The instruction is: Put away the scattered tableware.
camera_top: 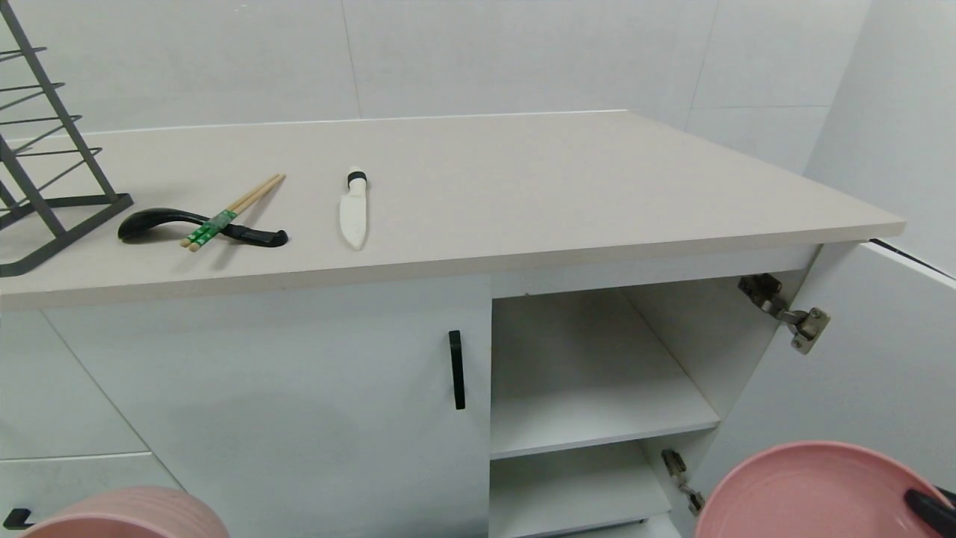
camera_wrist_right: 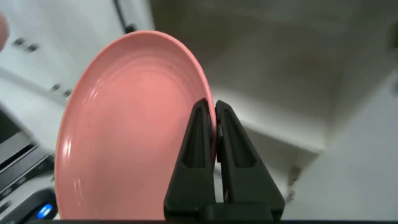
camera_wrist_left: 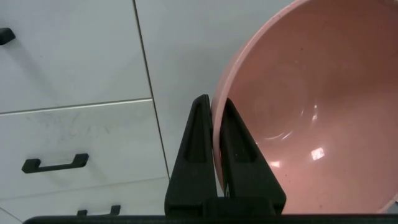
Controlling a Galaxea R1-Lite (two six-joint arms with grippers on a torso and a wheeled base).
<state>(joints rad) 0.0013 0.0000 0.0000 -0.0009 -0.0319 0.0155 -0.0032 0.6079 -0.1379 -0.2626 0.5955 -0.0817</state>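
My left gripper [camera_wrist_left: 214,106] is shut on the rim of a pink bowl [camera_wrist_left: 311,106], held low at the lower left of the head view [camera_top: 134,514], in front of the shut cabinet door. My right gripper [camera_wrist_right: 211,111] is shut on the rim of a pink plate [camera_wrist_right: 130,118], held low at the lower right [camera_top: 806,493], before the open cabinet. On the countertop [camera_top: 485,179] lie a black spoon [camera_top: 160,222], a pair of chopsticks [camera_top: 233,211] resting across its handle, and a white knife [camera_top: 354,208].
A dark wire dish rack [camera_top: 45,149] stands at the counter's left end. The cabinet's right door [camera_top: 874,351] is swung open, showing two bare shelves [camera_top: 590,388]. The left door with a black handle [camera_top: 456,370] is shut. Drawers with black handles [camera_wrist_left: 55,164] lie further left.
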